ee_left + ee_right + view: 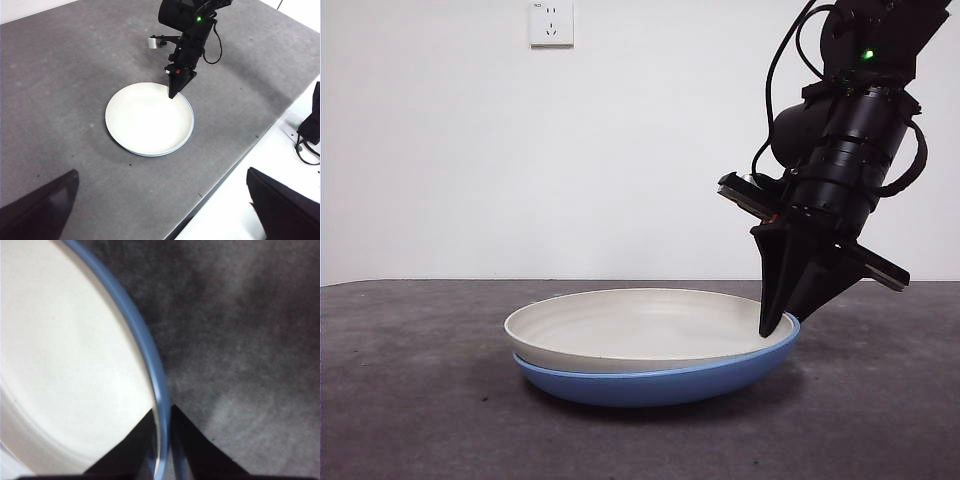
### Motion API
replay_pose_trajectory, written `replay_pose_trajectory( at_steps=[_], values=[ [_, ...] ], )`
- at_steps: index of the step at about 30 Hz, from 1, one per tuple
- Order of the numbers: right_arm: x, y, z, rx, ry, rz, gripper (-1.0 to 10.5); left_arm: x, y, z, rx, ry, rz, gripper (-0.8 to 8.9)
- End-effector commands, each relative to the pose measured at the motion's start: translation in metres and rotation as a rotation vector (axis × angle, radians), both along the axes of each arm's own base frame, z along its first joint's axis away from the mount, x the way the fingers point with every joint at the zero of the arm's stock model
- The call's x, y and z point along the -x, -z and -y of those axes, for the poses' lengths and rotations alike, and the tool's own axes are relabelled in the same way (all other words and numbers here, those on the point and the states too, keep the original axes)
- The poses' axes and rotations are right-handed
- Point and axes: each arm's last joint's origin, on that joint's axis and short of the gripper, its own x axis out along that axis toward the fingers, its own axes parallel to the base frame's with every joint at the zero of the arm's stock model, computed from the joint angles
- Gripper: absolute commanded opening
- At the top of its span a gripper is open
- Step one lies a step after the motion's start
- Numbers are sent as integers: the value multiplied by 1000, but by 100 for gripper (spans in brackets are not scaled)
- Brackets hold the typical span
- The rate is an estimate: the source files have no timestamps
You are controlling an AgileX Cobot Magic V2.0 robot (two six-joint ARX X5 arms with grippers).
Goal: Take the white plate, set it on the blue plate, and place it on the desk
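The white plate [640,325] lies nested in the blue plate [650,385] on the desk [410,400]. My right gripper [770,328] comes down at the stack's right rim. In the right wrist view its jaws [162,425] stand close together astride the rim, one on the white plate [65,365], the other outside the blue plate's edge [145,340]. The left wrist view shows the stack [149,119] and the right gripper [172,95] from high up. My left gripper [161,172] is open and empty, far above the desk [60,100].
A wall socket [551,22] is high on the white back wall. The desk's edge [225,172] runs diagonally near the stack, with a white surface and a black cabled device [310,120] beyond it.
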Motion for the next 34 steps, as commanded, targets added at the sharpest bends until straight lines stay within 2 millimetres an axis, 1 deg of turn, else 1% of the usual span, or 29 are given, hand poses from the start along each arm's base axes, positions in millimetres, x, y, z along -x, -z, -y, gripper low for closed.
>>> replay_pose_trajectory(
  at_steps=[1,6,15,16,20,22,23,25,28,30,34],
  values=[
    [-6,8,-4,-14,8,-21,8,1,-4,0,10,6,22,692],
    [-7,17,-7,-8,1,-51,8,1,-4,0,9,6,21,692],
    [-6,18,-9,-7,-16,-47,17,1,-4,0,8,6,20,692],
    [-6,18,-9,-5,-16,-47,38,1,-4,0,8,6,20,692],
    [-5,17,-8,12,-14,-49,263,1,-4,0,7,6,19,692],
    [-5,14,-7,17,-12,-44,348,1,-4,0,7,6,19,692],
    [-5,11,-5,30,-9,-34,388,1,-4,0,7,6,19,692],
    [-3,3,-3,58,-7,-11,423,1,-4,0,7,6,19,692],
    [3,-19,3,98,-14,50,444,1,-4,0,8,6,19,692],
    [13,-41,8,127,-16,100,464,1,-4,0,8,6,19,692],
    [38,-87,19,176,-12,222,586,1,-4,0,7,6,19,692]
  ],
)
